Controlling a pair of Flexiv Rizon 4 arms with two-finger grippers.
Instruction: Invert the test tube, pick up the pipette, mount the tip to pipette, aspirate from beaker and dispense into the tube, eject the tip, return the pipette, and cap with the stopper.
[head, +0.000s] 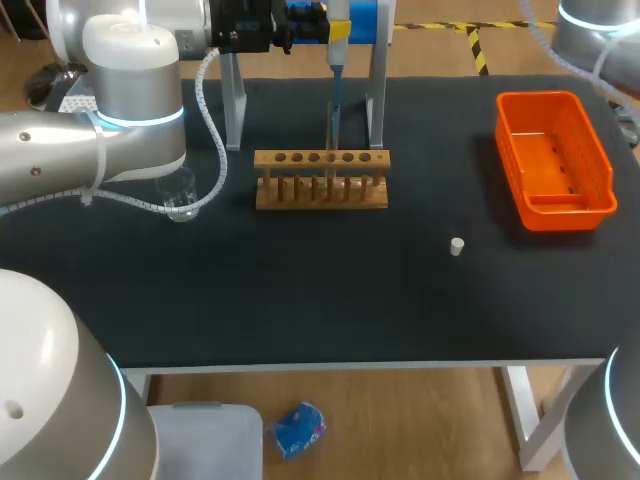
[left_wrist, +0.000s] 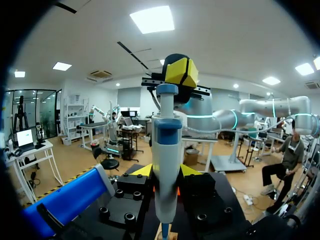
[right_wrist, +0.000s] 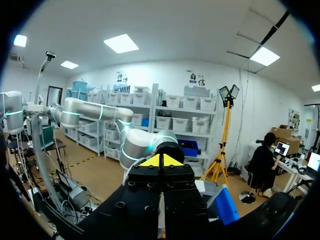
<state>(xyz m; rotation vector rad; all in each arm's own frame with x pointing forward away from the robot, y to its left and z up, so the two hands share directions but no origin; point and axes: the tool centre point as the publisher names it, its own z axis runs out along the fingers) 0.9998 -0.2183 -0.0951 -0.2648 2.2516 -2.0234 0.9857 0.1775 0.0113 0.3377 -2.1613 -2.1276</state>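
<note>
My left gripper (left_wrist: 167, 173) is shut on the white and blue pipette (left_wrist: 166, 165), which stands upright between its yellow fingertips (left_wrist: 189, 171). In the head view the pipette (head: 339, 32) hangs at the back of the table, and its thin tip (head: 335, 118) points down at the wooden tube rack (head: 321, 192). My right gripper (left_wrist: 181, 73) is shut and sits right over the pipette's blue plunger (left_wrist: 166, 90). In its own view the right gripper's (right_wrist: 160, 161) yellow tips are pressed together. A glass beaker (head: 180, 197) stands left of the rack. A small white stopper (head: 456, 246) lies to the right.
An orange bin (head: 553, 205) sits at the table's right side. The grey-legged pipette stand (head: 377, 108) with a blue top rises behind the rack. My left arm (head: 130, 110) fills the left side of the table.
</note>
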